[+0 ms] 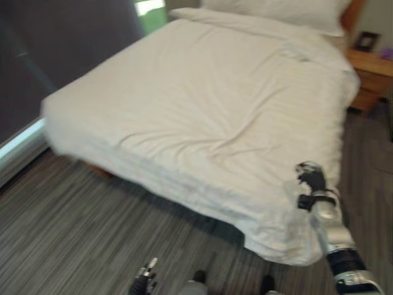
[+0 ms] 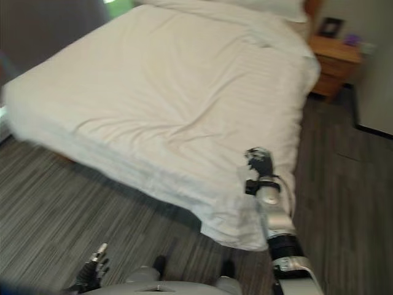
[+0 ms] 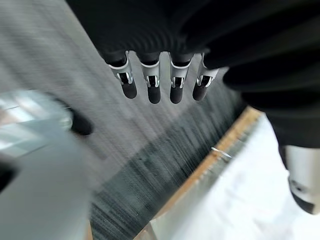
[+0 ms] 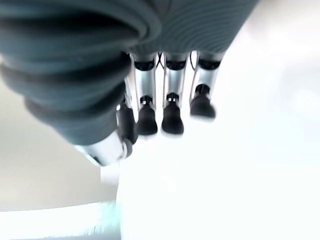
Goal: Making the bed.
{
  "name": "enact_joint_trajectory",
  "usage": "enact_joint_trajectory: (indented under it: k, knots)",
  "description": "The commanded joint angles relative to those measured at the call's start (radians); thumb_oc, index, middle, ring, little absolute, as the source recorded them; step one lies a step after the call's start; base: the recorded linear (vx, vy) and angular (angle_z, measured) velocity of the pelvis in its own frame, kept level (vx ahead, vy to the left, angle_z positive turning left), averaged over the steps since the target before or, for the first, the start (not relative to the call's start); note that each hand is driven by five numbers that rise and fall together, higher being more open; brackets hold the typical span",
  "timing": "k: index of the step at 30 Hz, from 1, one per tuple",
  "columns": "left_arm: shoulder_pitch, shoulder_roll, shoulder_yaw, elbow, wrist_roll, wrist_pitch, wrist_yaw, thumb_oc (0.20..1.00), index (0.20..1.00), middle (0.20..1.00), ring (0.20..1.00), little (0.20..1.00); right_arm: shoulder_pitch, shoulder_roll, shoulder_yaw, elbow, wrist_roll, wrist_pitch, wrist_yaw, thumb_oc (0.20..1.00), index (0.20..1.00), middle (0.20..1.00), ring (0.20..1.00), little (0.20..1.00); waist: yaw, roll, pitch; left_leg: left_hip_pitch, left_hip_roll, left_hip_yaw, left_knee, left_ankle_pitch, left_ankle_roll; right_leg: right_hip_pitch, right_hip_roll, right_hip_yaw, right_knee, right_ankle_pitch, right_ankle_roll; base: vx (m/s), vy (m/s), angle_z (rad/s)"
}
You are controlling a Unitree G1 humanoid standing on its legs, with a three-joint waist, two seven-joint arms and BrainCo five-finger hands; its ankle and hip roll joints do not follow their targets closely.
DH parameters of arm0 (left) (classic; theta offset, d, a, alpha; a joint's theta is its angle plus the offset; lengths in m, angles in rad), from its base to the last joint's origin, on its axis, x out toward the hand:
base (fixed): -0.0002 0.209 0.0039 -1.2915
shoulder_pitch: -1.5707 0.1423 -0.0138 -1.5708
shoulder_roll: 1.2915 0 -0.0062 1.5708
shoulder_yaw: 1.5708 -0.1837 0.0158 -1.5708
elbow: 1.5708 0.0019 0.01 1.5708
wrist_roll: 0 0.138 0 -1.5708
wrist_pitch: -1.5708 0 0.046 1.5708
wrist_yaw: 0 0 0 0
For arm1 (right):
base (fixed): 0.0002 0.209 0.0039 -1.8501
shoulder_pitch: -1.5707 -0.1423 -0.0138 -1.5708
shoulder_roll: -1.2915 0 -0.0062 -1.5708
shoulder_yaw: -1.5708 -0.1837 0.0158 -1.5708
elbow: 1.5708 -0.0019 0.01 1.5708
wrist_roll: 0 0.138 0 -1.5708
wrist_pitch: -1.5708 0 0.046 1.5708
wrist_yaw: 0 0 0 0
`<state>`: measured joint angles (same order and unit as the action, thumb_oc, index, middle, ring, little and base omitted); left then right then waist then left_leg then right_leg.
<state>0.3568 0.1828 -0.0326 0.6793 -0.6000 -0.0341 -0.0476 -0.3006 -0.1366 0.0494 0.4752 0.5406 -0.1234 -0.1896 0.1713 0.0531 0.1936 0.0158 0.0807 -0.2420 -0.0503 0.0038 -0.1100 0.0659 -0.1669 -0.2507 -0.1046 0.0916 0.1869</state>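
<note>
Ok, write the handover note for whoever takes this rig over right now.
Right robot hand: fingers straight, moving over the white striped duvet at the bed's near foot corner, gripping nothing.
Left robot hand: low by the robot's side above the dark striped carpet, fingers relaxed, empty.
Done: duvet covers the mattress; white pillows lie at the head, beside the wooden nightstand.
Left: shallow creases run across the middle, and the near corner hangs bunched over the edge; smooth and square it.
</note>
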Motion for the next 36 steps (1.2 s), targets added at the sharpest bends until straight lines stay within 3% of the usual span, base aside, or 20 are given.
enact_joint_trajectory:
  k: [1,6,9,16,17,20,21,22,23,24,27,28,29,30,31,32,33,34,35,36]
  knots:
    - [-0.056,0.059,-0.025,0.021,-0.059,-0.033,-0.002,1.0,1.0,1.0,1.0,1.0,-0.131,0.006,0.005,0.012,0.327,-0.162,0.05,0.2,0.2,0.2,0.2,0.2,0.048,-0.015,0.033,-0.027,-0.102,0.066,-0.037,-0.016,0.091,-0.037,0.025,0.052,0.017,-0.096,-0.076,-0.11,-0.053,0.65]
    - [-0.134,0.024,-0.074,0.193,-0.081,-0.076,0.01,1.0,1.0,1.0,1.0,1.0,-0.239,0.055,-0.013,0.18,0.412,-0.217,0.01,0.2,0.2,0.2,0.2,0.2,0.085,0.04,0.089,-0.146,-0.103,0.037,-0.037,0.041,0.058,-0.129,0.029,0.016,0.017,-0.093,-0.086,-0.14,-0.052,0.46]
    - [-0.156,0.009,-0.075,0.245,-0.077,-0.09,0.019,1.0,1.0,1.0,1.0,1.0,-0.244,0.043,-0.036,0.239,0.402,-0.223,-0.012,0.2,0.2,0.2,0.2,0.2,0.087,0.054,0.089,-0.176,-0.101,0.036,-0.037,0.052,0.051,-0.157,0.034,0.015,0.017,-0.094,-0.089,-0.03,-0.013,0.29]
    - [-0.191,-0.014,-0.015,0.321,-0.058,-0.084,0.014,1.0,1.0,1.0,1.0,1.0,-0.125,-0.114,-0.121,0.317,0.318,-0.148,0.014,0.2,0.2,0.2,0.2,0.2,0.044,0.062,0.102,-0.184,-0.1,0.073,-0.037,0.047,0.056,-0.176,0.041,0.048,0.017,-0.101,-0.087,0.0,0.021,-0.09]
    - [-0.196,-0.016,0.027,0.325,-0.078,-0.057,-0.011,1.0,1.0,1.0,1.0,1.0,-0.052,-0.207,-0.155,0.307,0.272,-0.102,0.05,0.2,0.2,0.2,0.2,0.2,0.018,0.05,0.096,-0.171,-0.099,0.087,-0.037,0.036,0.062,-0.173,0.037,0.058,0.017,-0.102,-0.082,0.03,0.046,-0.23]
    - [-0.198,-0.009,0.039,0.332,-0.058,-0.037,-0.044,1.0,1.0,1.0,1.0,1.0,0.074,-0.303,-0.249,0.282,0.277,-0.072,0.091,0.2,0.2,0.2,0.2,0.2,-0.034,0.022,0.08,-0.142,-0.1,0.115,-0.037,0.009,0.074,-0.16,0.03,0.078,0.017,-0.097,-0.072,0.03,0.054,-0.11]
    - [-0.198,-0.009,0.038,0.332,-0.058,-0.037,-0.044,1.0,1.0,1.0,1.0,1.0,0.075,-0.303,-0.25,0.282,0.277,-0.072,0.092,0.2,0.2,0.2,0.2,0.2,-0.033,0.022,0.079,-0.145,-0.101,0.115,-0.037,0.013,0.075,-0.164,0.029,0.078,0.017,-0.093,-0.072,0.08,0.111,-0.31]
    - [-0.364,0.036,0.031,0.275,-0.1,-0.041,-0.004,1.0,1.0,1.0,1.0,1.0,0.156,-0.312,-0.232,0.182,0.239,-0.07,0.11,0.2,0.2,0.2,0.2,0.2,-0.111,0.002,0.061,-0.122,-0.101,0.151,-0.037,-0.01,0.08,-0.164,0.025,0.108,0.017,-0.084,-0.061,0.05,0.095,-0.32]
    - [-0.364,0.036,0.031,0.275,-0.1,-0.041,-0.003,1.0,1.0,1.0,1.0,1.0,0.157,-0.312,-0.233,0.181,0.239,-0.07,0.11,0.2,0.2,0.2,0.2,0.2,-0.109,0.002,0.06,-0.126,-0.102,0.152,-0.037,-0.006,0.08,-0.167,0.024,0.109,0.017,-0.081,-0.06,0.08,0.103,-0.3]
    - [-0.409,0.044,0.004,0.221,-0.122,-0.04,-0.015,1.0,1.0,1.0,1.0,1.0,0.182,-0.341,-0.273,0.196,0.251,-0.066,0.107,0.2,0.2,0.2,0.2,0.2,-0.15,-0.009,0.044,-0.111,-0.1,0.173,-0.037,-0.019,0.085,-0.162,0.023,0.124,0.017,-0.08,-0.058,0.03,0.02,-0.35]
    - [-0.444,0.029,-0.033,0.101,-0.114,-0.057,0.011,1.0,1.0,1.0,1.0,1.0,0.237,-0.342,-0.296,0.132,0.188,-0.065,0.091,0.2,0.2,0.2,0.2,0.2,-0.195,-0.012,0.066,-0.068,-0.09,0.22,-0.037,-0.042,0.091,-0.147,0.027,0.115,0.046,-0.071,-0.06,-0.03,0.005,-0.73]
    - [-0.405,0.018,-0.062,-0.086,-0.113,-0.056,0.026,1.0,1.0,1.0,1.0,1.0,0.24,-0.346,-0.306,0.114,0.165,-0.06,0.076,0.2,0.2,0.2,0.2,0.2,-0.187,-0.003,0.084,-0.059,-0.076,0.253,-0.037,-0.042,0.09,-0.167,0.023,0.058,0.093,-0.075,-0.061,-0.09,-0.001,-0.59]
    - [-0.402,0.018,-0.063,-0.092,-0.113,-0.053,0.029,1.0,1.0,1.0,1.0,1.0,0.242,-0.346,-0.307,0.113,0.164,-0.06,0.075,0.2,0.2,0.2,0.2,0.2,-0.186,-0.003,0.082,-0.062,-0.077,0.254,-0.037,-0.04,0.091,-0.171,0.023,0.059,0.094,-0.073,-0.061,-0.17,-0.042,-0.87]
    - [-0.351,0.012,-0.087,-0.137,-0.052,-0.057,0.034,1.0,1.0,1.0,1.0,1.0,0.265,-0.314,-0.248,0.102,0.014,-0.048,0.041,1.0,1.0,1.0,1.0,1.0,-0.172,0.0,0.098,-0.041,-0.041,0.351,-0.037,-0.036,0.083,-0.166,-0.001,-0.139,0.165,-0.121,-0.074,-0.12,-0.042,-1.26]
    - [-0.349,0.013,-0.087,-0.138,-0.052,-0.056,0.034,1.0,1.0,1.0,1.0,1.0,0.267,-0.312,-0.248,0.1,0.013,-0.047,0.04,1.0,1.0,1.0,1.0,1.0,-0.172,-0.001,0.097,-0.04,-0.041,0.351,-0.037,-0.036,0.083,-0.167,-0.002,-0.139,0.168,-0.123,-0.073,-0.07,-0.107,-2.48]
    - [-0.344,0.024,-0.072,-0.177,-0.034,-0.055,0.028,1.0,1.0,1.0,1.0,1.0,0.312,-0.295,-0.223,0.061,-0.07,-0.021,0.05,1.0,1.0,1.0,1.0,1.0,-0.168,-0.005,0.089,-0.012,-0.023,0.407,-0.037,-0.055,0.078,-0.15,-0.01,-0.216,0.212,-0.169,-0.075,0.01,-0.1,-2.51]
    - [-0.343,0.056,-0.039,-0.159,-0.017,-0.064,0.018,1.0,1.0,1.0,1.0,1.0,0.331,-0.278,-0.18,0.007,-0.168,-0.002,0.066,1.0,1.0,1.0,1.0,1.0,-0.161,-0.011,0.069,0.005,-0.007,0.485,-0.037,-0.051,0.083,-0.147,-0.024,-0.29,0.261,-0.175,-0.083,0.03,-0.18,-2.12]
    - [-0.304,0.067,-0.027,-0.206,0.004,-0.052,0.01,1.0,1.0,1.0,1.0,1.0,0.327,-0.273,-0.182,0.009,-0.17,0.006,0.061,1.0,1.0,1.0,1.0,1.0,-0.14,-0.011,0.058,0.018,-0.002,0.519,-0.034,-0.054,0.087,-0.134,-0.032,-0.324,0.256,-0.172,-0.085,0.0,-0.117,-1.15]
    - [-0.303,0.068,-0.027,-0.207,0.004,-0.051,0.011,1.0,1.0,1.0,1.0,1.0,0.328,-0.272,-0.181,0.008,-0.17,0.007,0.061,1.0,1.0,1.0,1.0,1.0,-0.139,-0.012,0.058,0.019,-0.002,0.52,-0.034,-0.054,0.087,-0.134,-0.031,-0.323,0.256,-0.172,-0.085,0.09,-0.219,-1.43]
    - [-0.301,0.055,-0.057,-0.126,0.063,-0.06,0.015,1.0,1.0,1.0,1.0,1.0,0.348,-0.235,-0.107,-0.014,-0.227,0.003,0.081,1.0,1.0,1.0,1.0,1.0,-0.141,-0.026,0.045,0.044,0.003,0.559,-0.027,-0.063,0.088,-0.101,-0.009,-0.302,0.2,-0.17,-0.085,0.1,-0.248,-2.02]
